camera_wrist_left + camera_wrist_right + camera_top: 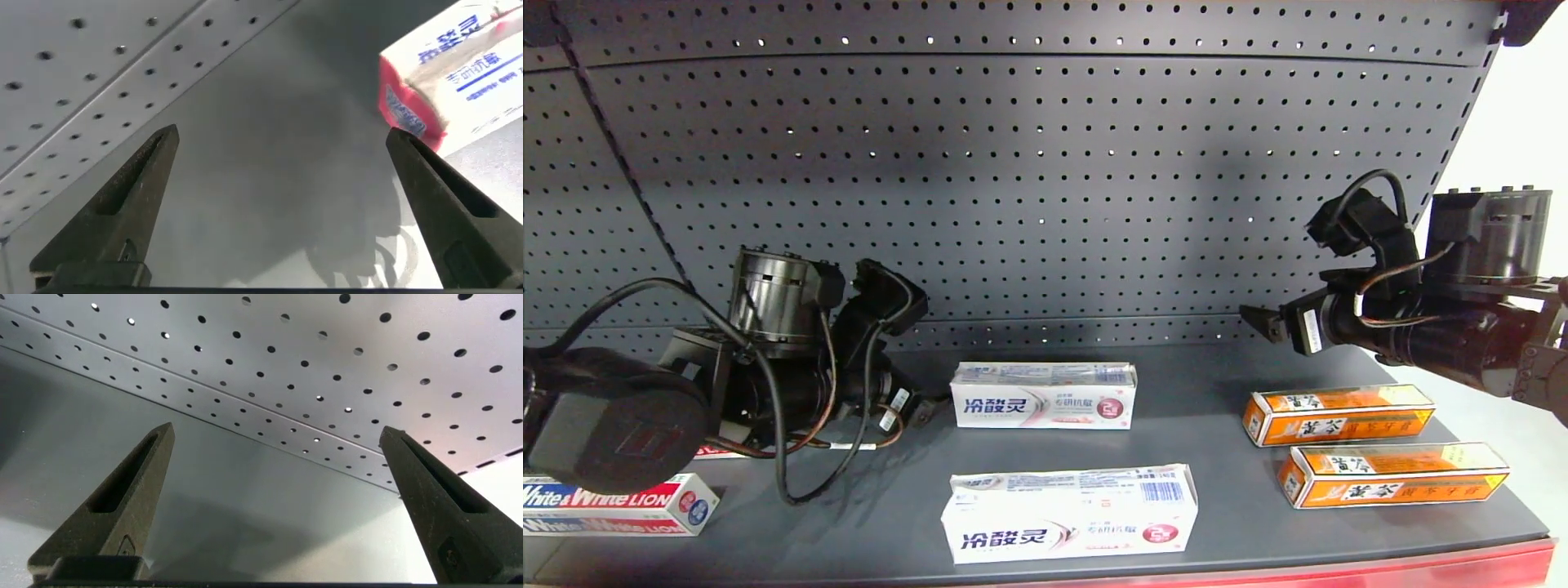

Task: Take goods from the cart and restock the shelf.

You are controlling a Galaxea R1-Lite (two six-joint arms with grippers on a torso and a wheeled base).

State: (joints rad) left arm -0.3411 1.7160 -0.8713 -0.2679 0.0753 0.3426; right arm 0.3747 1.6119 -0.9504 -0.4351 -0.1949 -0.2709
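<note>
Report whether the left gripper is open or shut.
Open. The left gripper has its fingers spread wide, with only bare shelf between them and nothing held.

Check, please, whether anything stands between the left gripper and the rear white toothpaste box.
Nothing visible does: only bare shelf floor lies between the open left gripper and the rear white toothpaste box.
</note>
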